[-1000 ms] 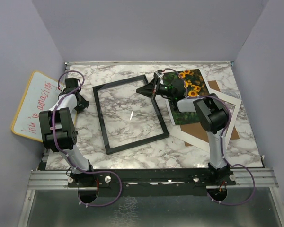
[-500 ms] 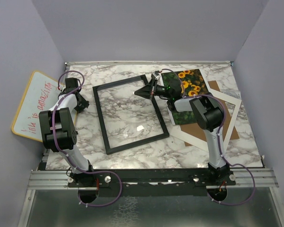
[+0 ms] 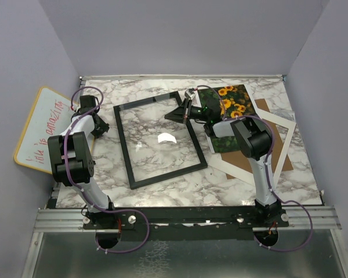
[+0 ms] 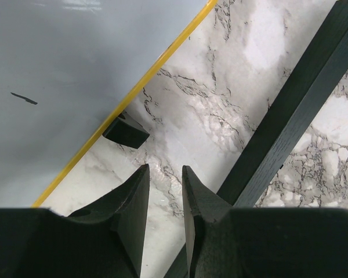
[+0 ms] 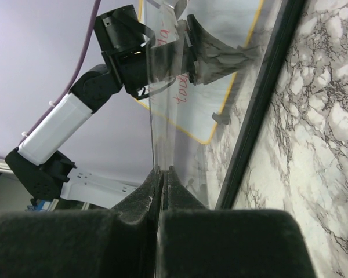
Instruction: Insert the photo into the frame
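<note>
Lavender-grey walls close round a marble counter [image 3: 249, 191], with both arms bolted at its near edge. Left of the counter's middle lies the frame [image 3: 159, 142], a thin black rectangle flat on the marble with its long sides running from near to far. The right gripper [image 3: 184, 110] reaches to the frame's far right corner, and the right wrist view shows its fingers [image 5: 180, 191] pressed together on the edge of the clear pane [image 5: 180, 104]. The pane stands tilted up out of the frame, with glare on it in the top view. The photo [image 3: 232, 98], yellow sunflowers among dark leaves, lies face up toward the far right corner of the counter, outside the frame and partly hidden under the right arm. It rests on a white mat [image 3: 285, 139] and a brown backing board [image 3: 263, 106], which spread toward the right edge. The left gripper [image 4: 164, 171] hangs near the left edge, between the frame's left bar [image 4: 290, 116] and a yellow-rimmed whiteboard [image 3: 46, 127]. Its fingers [image 4: 133, 197] stand a little apart, with only bare marble showing in the gap. The whiteboard carries red writing and leans out past the left edge against the wall, and a small black block [image 4: 126, 132] sits just beside its rim.
</note>
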